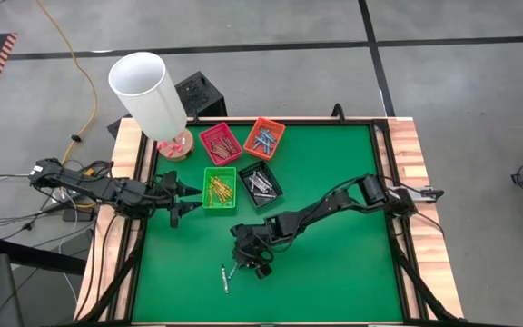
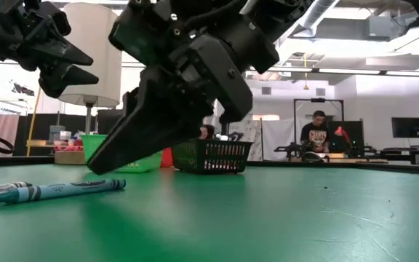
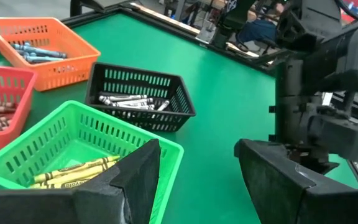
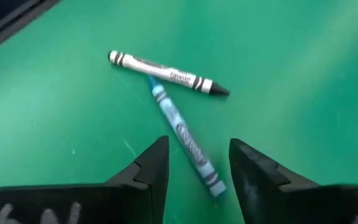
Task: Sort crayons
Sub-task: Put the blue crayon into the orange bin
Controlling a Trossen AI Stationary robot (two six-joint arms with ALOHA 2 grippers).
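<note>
My right claw (image 4: 197, 171) hangs open over a blue crayon (image 4: 185, 138) touching a grey crayon (image 4: 166, 73); bare green tabletop (image 1: 334, 263) all round.

robotics lab or workshop: green-topped work table (image 1: 334, 182) on bare concrete floor (image 1: 461, 82), yellow cable (image 1: 78, 54) trailing, person at a bench (image 2: 315, 135) with monitors under exposed ceiling ducts.
</note>
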